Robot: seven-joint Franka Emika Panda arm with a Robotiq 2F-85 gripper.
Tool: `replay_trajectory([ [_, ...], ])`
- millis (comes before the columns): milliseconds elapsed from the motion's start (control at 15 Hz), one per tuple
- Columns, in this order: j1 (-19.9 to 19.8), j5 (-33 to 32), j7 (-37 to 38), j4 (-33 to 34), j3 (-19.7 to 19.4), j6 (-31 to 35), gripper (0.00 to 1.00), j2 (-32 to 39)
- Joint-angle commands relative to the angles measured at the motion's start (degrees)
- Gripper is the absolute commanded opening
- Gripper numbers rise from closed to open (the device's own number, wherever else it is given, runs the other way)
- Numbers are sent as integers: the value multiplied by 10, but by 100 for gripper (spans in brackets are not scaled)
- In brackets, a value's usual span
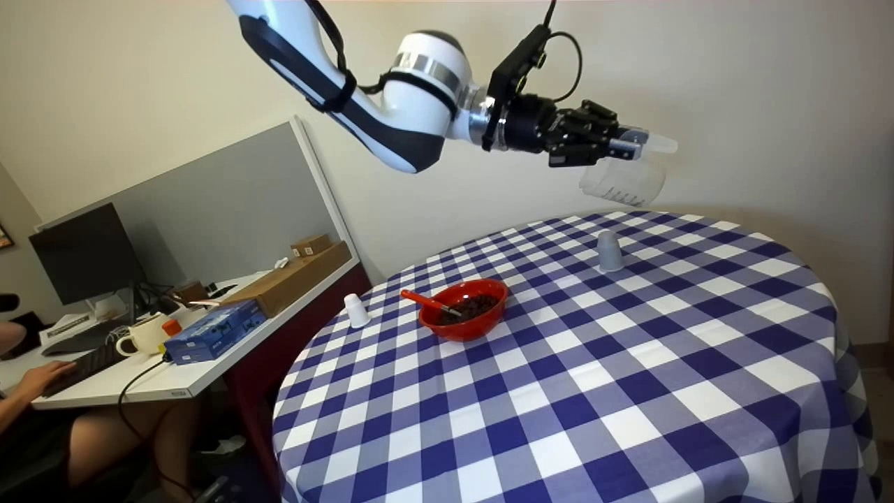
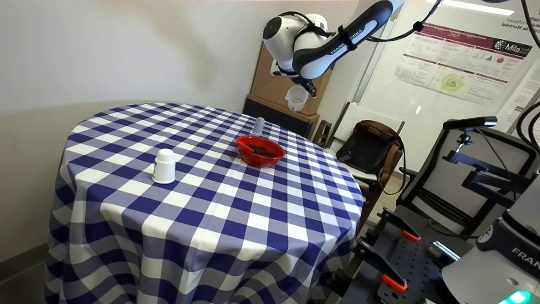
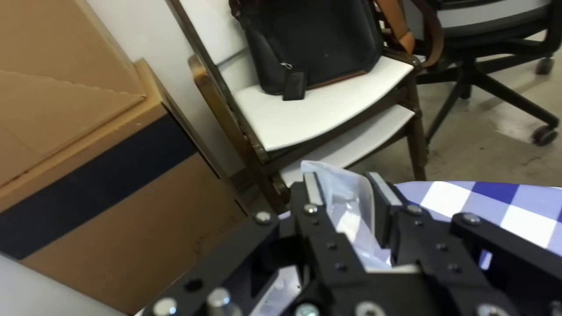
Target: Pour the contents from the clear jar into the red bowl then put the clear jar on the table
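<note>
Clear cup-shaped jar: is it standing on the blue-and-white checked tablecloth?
No, the black gripper holds the clear jar aloft, off the table.

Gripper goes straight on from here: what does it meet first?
Probably the chair with the black bag on it, seen past the gripper in the wrist view. Depth is unclear, so it could miss. The clear jar in its grip would go along.
</note>
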Motion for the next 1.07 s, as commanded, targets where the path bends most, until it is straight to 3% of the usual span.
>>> replay_trajectory([
  [0,-16,101,-138,59,-8,-2,11,28],
  [400,-26,257,-322,108,-13,-51,11,65],
  [1000,-26,464,-429,221,-32,-247,11,175],
])
